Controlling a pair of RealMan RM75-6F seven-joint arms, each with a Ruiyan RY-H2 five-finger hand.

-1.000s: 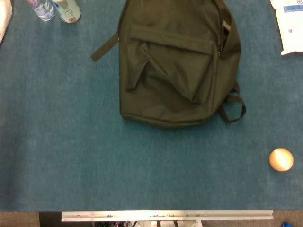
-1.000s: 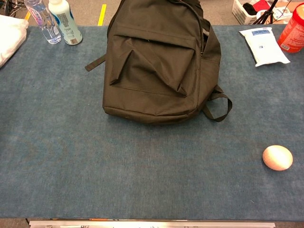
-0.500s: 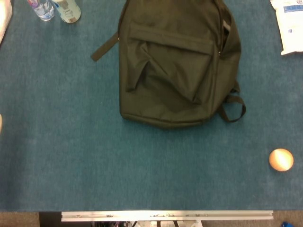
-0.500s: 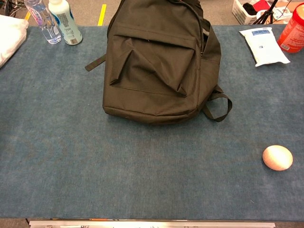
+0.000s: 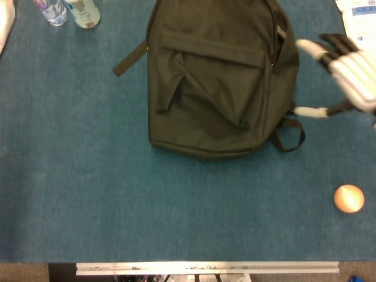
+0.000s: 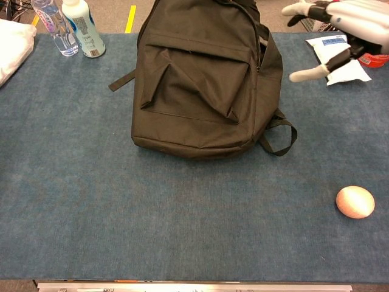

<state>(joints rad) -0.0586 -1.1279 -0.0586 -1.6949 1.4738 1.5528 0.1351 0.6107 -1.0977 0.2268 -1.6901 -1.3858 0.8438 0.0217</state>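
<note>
A dark backpack (image 5: 217, 76) lies flat in the upper centre of the frame on a blue table (image 5: 88, 194). The right hand (image 5: 346, 76) hovers at the upper right edge, fingers spread apart and empty, just beside the backpack's right side and its loose strap loop (image 5: 288, 135). The left hand is out of both views. A white packet (image 6: 337, 58) lies directly under the hand, and an egg-shaped object (image 5: 349, 198) sits at lower right. Likely risks: spread fingers could snag the strap and drag the backpack, or brush the packet off its spot.
</note>
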